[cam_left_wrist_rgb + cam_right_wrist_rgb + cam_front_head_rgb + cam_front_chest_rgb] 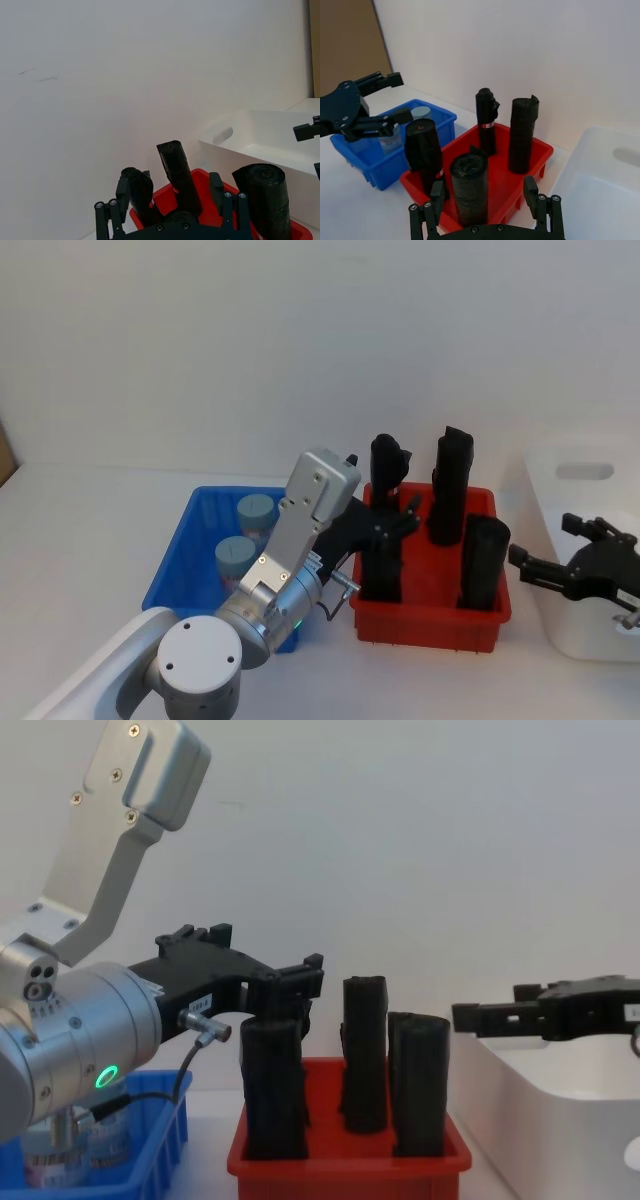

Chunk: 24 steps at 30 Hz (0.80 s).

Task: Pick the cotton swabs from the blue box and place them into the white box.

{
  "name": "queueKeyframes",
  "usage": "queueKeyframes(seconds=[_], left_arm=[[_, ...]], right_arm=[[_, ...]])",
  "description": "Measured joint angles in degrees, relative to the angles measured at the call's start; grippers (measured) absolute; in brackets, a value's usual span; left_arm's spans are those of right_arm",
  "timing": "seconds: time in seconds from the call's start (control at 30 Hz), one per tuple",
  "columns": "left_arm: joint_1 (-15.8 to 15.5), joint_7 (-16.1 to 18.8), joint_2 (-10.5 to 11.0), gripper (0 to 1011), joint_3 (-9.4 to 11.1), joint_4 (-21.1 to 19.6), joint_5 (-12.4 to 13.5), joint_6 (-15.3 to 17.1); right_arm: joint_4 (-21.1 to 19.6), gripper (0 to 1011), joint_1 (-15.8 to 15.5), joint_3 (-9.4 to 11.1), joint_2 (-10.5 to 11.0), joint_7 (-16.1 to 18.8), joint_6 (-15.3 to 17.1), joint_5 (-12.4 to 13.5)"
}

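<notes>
- The left gripper (399, 97) has its fingers spread wide and holds nothing.
- It reaches out level above the seam between the blue box (175, 560) and the red bin (430, 625), with its fingertips over the red bin's left side.
- In the chest view one of its fingers ends just above the top of the nearest black roll (272, 1090). Whether the two touch cannot be told.
- The cotton swabs are two tubs with pale lids, one (256, 510) farther back and one (236, 556) nearer. Both stand upright inside the blue box, on its right half, partly under the left arm.
- The right gripper (548, 543) is also spread open and empty. It hovers over the white box (560, 625), above the rim that faces the red bin, with its fingers pointing towards that bin.
- The red bin sits between the two boxes on the table (90, 540) and holds four black rolls, all upright.
- The white box stands to the robot's right, just beside the red bin.
</notes>
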Motion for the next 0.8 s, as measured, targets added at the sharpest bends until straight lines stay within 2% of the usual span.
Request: queueKeyframes(seconds=[0.2,0.43,0.8], left_arm=[[0.0,0.0,0.0,1002,0.0,0.0,0.0,0.0],[0.0,0.0,0.0,1002,0.0,0.0,0.0,0.0],[0.0,0.0,0.0,1002,0.0,0.0,0.0,0.0]], right_arm=[[1.1,1001,1.6,-1.2,-0.9,1.9,0.7,-2.0],[2.8,1001,3.1,-2.7,-2.3,2.4,0.4,-4.0],[5.0,1001,4.0,-4.8,-4.3,-0.1,-1.4,-7.0]])
